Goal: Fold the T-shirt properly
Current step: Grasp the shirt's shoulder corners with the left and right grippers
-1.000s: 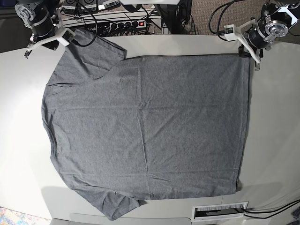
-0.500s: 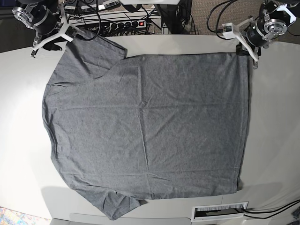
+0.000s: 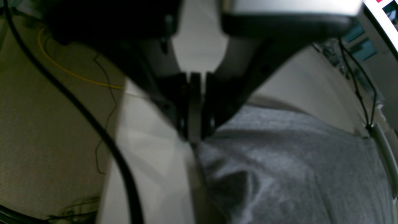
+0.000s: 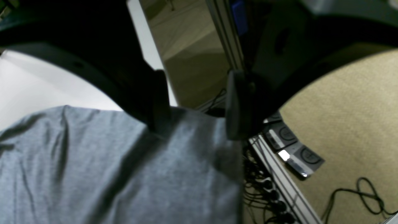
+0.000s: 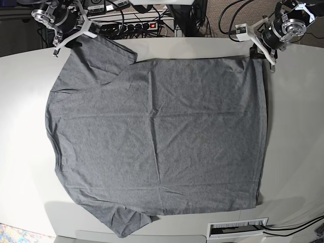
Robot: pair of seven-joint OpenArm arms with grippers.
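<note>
The grey T-shirt [image 5: 157, 131] lies spread flat on the white table [image 5: 25, 152], with its sleeves toward the left of the base view and its hem toward the right. My right gripper [image 5: 75, 41] hangs open over the far sleeve. In the right wrist view its two fingers [image 4: 157, 102] straddle the sleeve's edge [image 4: 192, 146]. My left gripper [image 5: 259, 54] is at the far hem corner. In the left wrist view its fingers [image 3: 194, 105] are pressed together on the cloth's corner [image 3: 279, 161].
A power strip [image 5: 134, 26] and several cables lie behind the table's far edge, close to both arms. A white slotted plate [image 5: 238, 228] sits at the near edge. Carpeted floor [image 4: 342, 109] shows beyond the table.
My right gripper has opened and moved right, up to the far sleeve. The left gripper has drifted slightly left, drawing the hem corner inward with it.
</note>
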